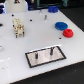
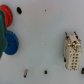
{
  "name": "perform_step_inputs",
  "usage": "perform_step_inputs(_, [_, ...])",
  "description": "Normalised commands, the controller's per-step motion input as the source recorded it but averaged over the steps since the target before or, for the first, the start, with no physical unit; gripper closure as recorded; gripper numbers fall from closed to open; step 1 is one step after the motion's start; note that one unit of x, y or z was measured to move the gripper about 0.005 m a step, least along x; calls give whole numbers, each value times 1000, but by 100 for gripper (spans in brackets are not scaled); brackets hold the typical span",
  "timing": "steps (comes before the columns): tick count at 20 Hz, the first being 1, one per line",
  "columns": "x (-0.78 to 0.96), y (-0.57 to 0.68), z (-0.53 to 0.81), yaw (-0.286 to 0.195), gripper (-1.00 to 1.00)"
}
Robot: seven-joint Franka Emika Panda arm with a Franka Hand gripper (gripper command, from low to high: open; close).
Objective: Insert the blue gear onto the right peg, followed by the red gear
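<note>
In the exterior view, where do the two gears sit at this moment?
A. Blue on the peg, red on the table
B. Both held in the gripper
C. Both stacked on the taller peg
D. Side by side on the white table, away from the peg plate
D: the blue gear and the red gear lie next to each other on the table, while the right peg stands bare on its plate.

Glossy white table [image 1: 15,55], smooth plastic blue gear [image 1: 60,26] and red gear [image 1: 67,33], dark matt right peg [image 1: 51,50].
</note>
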Motion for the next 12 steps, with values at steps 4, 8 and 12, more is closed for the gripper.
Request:
perform_step_inputs(4, [-483, 649, -2, 0, -100])
perform_step_inputs(8, [-472, 698, 4, 0, -100])
perform_step_inputs(12, [-412, 693, -81, 0, -100])
